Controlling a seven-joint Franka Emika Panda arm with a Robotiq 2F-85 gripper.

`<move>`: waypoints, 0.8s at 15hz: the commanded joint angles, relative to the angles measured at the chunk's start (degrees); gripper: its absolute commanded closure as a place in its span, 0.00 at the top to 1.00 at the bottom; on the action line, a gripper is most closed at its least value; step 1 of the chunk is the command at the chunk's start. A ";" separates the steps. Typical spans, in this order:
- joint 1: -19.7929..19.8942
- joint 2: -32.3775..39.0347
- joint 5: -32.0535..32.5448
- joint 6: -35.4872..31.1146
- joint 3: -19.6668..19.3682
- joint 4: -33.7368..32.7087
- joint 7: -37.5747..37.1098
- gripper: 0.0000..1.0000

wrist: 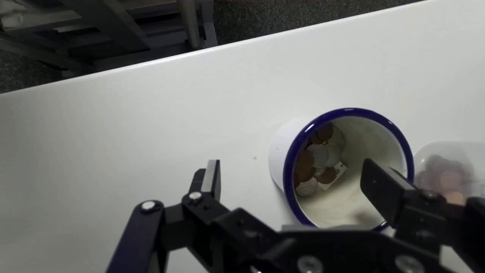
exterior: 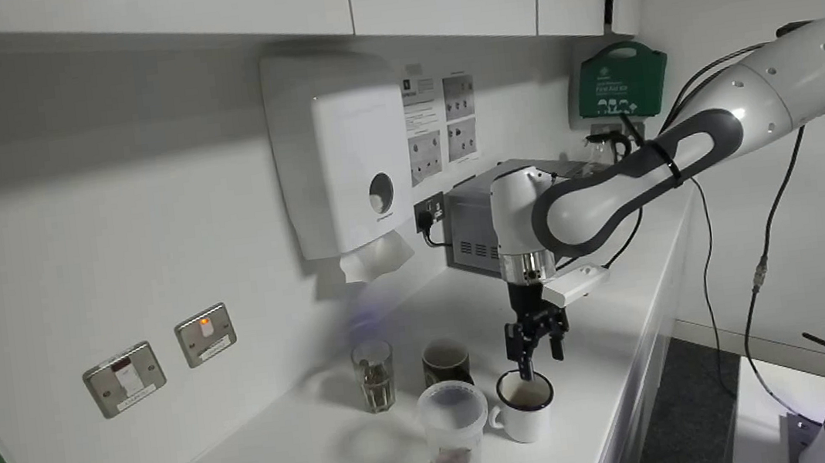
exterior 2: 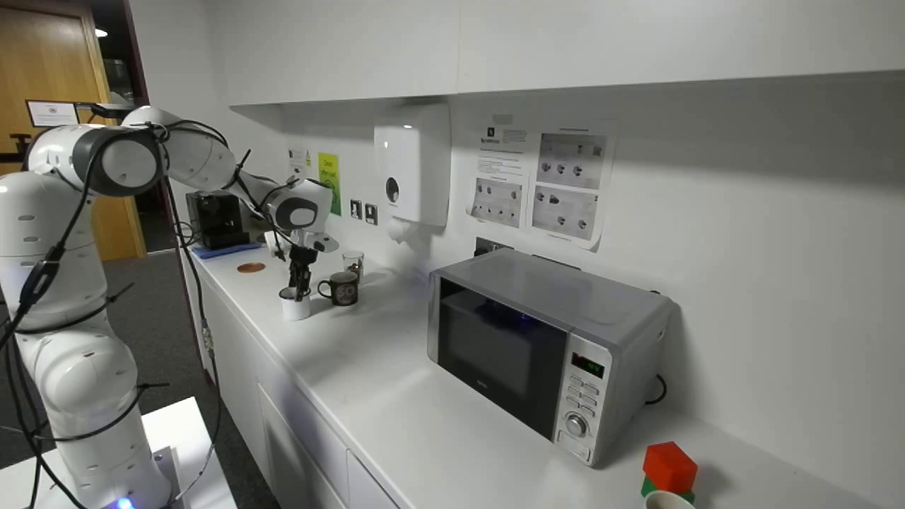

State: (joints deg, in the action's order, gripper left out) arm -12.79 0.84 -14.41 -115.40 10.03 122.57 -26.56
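The gripper (wrist: pixel 291 174), low in the wrist view, gapes wide, apparently so its fingers (wrist: pixel 383 192) straddle one wall of the centre-right mug (wrist: pixel 365 142).

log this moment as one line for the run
gripper: open, nothing held | one finger: at mouth of white mug, depth unclear | in mug: coins | beside mug: see-through tub
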 commanded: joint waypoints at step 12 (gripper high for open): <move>0.24 -0.87 4.39 -7.11 1.45 2.53 1.76 1.00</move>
State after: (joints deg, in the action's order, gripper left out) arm -12.83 0.74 -10.96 -119.67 11.28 123.18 -25.70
